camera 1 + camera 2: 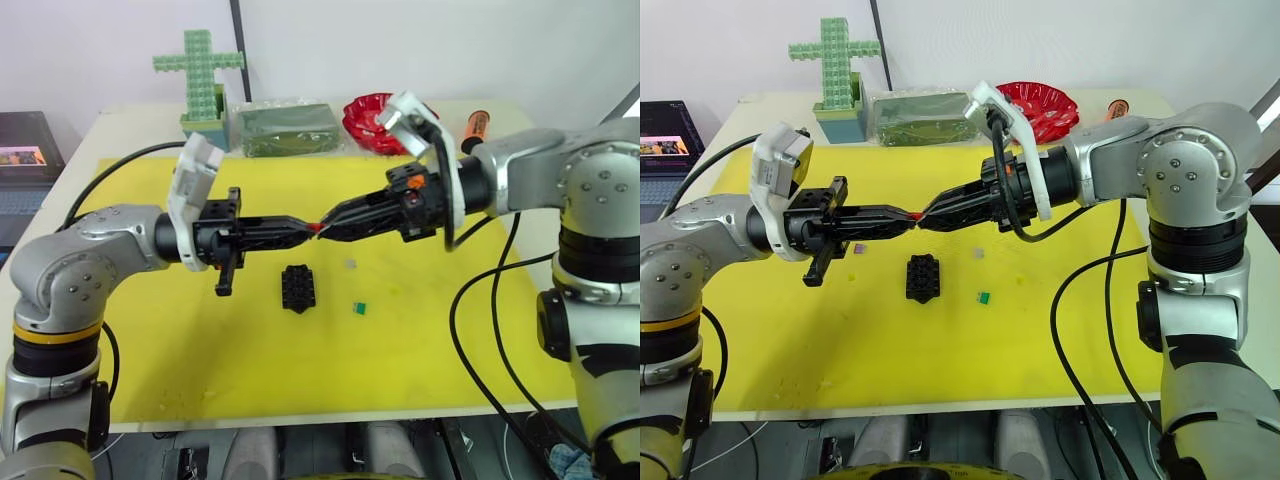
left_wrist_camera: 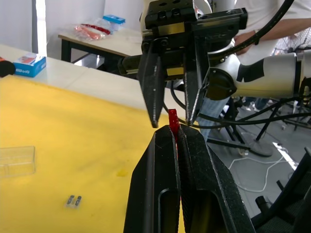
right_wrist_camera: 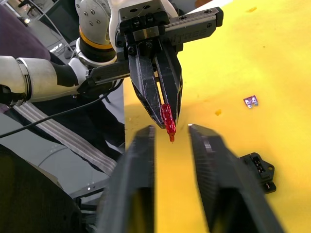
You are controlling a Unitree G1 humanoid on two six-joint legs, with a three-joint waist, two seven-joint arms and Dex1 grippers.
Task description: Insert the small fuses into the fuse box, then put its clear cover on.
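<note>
At centre frame, a tiny red blade fuse (image 2: 172, 119) is pinched in the closed left gripper (image 1: 308, 228); the right gripper (image 3: 171, 130) is partly open around it. Below, the small black slotted fuse box (image 1: 298, 288) and a green fuse (image 1: 357, 308) are seen on the yellow mat (image 1: 400, 360). A red bowl (image 1: 370, 122) is set upper right.

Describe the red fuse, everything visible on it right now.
The red fuse is a tiny flat blade of translucent red plastic, pinched between the shut fingers of the left gripper, with one end sticking out past the fingertips. It is held in the air above the yellow mat. The right gripper is open, a finger on either side of the fuse's free end, not visibly touching it.
</note>
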